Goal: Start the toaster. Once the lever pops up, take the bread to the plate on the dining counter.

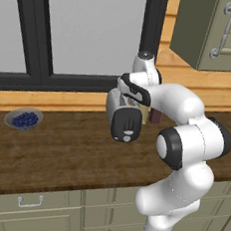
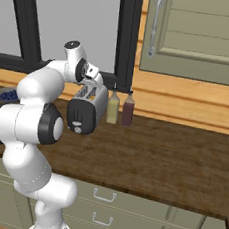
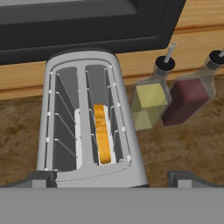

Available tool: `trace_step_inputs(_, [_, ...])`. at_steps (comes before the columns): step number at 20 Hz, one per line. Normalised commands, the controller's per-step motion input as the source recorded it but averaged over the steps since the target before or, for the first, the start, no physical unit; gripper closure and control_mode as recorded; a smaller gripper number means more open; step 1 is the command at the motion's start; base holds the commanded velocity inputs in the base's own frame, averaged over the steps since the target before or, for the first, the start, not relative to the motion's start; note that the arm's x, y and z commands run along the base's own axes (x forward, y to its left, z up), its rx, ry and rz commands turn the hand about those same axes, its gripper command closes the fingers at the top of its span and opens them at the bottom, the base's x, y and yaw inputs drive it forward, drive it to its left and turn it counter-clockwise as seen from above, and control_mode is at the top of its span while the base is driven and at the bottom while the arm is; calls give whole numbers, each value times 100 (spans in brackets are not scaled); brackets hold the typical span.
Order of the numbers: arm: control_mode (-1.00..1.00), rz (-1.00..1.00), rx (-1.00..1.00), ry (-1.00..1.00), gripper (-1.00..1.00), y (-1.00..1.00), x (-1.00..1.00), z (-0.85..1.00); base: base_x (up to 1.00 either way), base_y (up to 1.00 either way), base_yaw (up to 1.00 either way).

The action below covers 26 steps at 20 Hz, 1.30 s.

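Over at the far left of the dark wood counter (image 1: 59, 152), I saw one grey bowl of blueberries (image 1: 23, 119) resting near the window wall. Moving right, one silver toaster (image 1: 122, 113) stood on the same counter with its black end panel facing me; a small light tab, the lever (image 1: 127, 132), showed low on that panel. From the hand camera I counted two slots in the toaster's top, and one slice of bread (image 3: 102, 139) sat edge-up in the right slot, its tan-orange crust visible, while the left slot held nothing. My gripper (image 3: 112, 178) hovered above the toaster, jaws spread wide, one fingertip (image 3: 37, 179) to each side of the near end of the casing; I could not tell whether either touched it, and it held nothing. Just right of the toaster stood two bottles side by side, one with yellow liquid (image 3: 148, 101) and one with dark red liquid (image 3: 189, 98), both upright against the wooden backsplash.
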Motion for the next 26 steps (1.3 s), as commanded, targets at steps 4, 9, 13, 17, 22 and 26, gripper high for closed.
trace_step_inputs(4, [-100, 0, 0, 0, -100, 0, 0, 0, 0, 0, 0])
trace_step_inputs(9, [-100, 0, 0, 0, -100, 0, 0, 0, 0, 0, 0])
trace_step_inputs(13, [-100, 0, 0, 0, -100, 0, 0, 0, 0, 0, 0])
trace_step_inputs(17, [-100, 0, 0, 0, -100, 0, 0, 0, 0, 0, 0])
trace_step_inputs(22, [-100, 0, 0, 0, -100, 0, 0, 0, 0, 0, 0])
trace_step_inputs(26, [-100, 0, 0, 0, -100, 0, 0, 0, 0, 0, 0])
